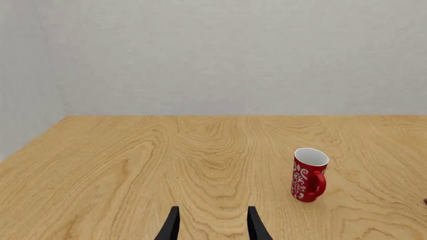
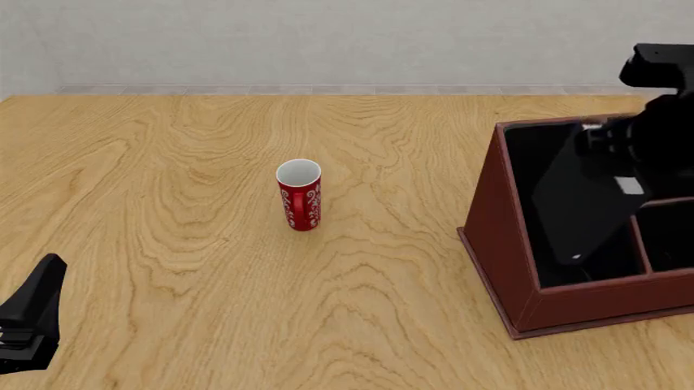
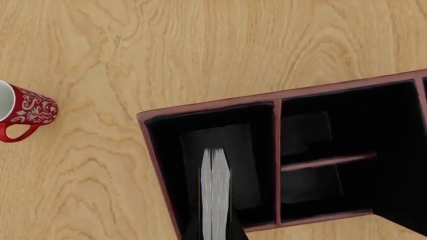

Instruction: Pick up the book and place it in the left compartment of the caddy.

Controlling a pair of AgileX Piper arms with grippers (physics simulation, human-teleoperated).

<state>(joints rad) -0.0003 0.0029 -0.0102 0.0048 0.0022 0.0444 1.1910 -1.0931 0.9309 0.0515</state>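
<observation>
The black book (image 2: 580, 203) hangs tilted inside the left compartment (image 2: 531, 162) of the reddish-brown caddy (image 2: 493, 236), its lower end deep in the compartment. My right gripper (image 2: 613, 138) is shut on the book's upper end above the caddy. In the right wrist view the white-grey page edges of the book (image 3: 215, 190) point down into the long black compartment (image 3: 167, 145) of the caddy (image 3: 155, 145). My left gripper (image 2: 32, 317) is low at the near left, open and empty; its fingers (image 1: 172, 227) stand apart over bare table.
A red patterned cup (image 2: 299, 199) stands upright mid-table, left of the caddy; it also shows in the left wrist view (image 1: 309, 175) and the right wrist view (image 3: 23, 112). The caddy's smaller divided sections (image 3: 320, 150) lie beside the left compartment. A wall bounds the table's far edge.
</observation>
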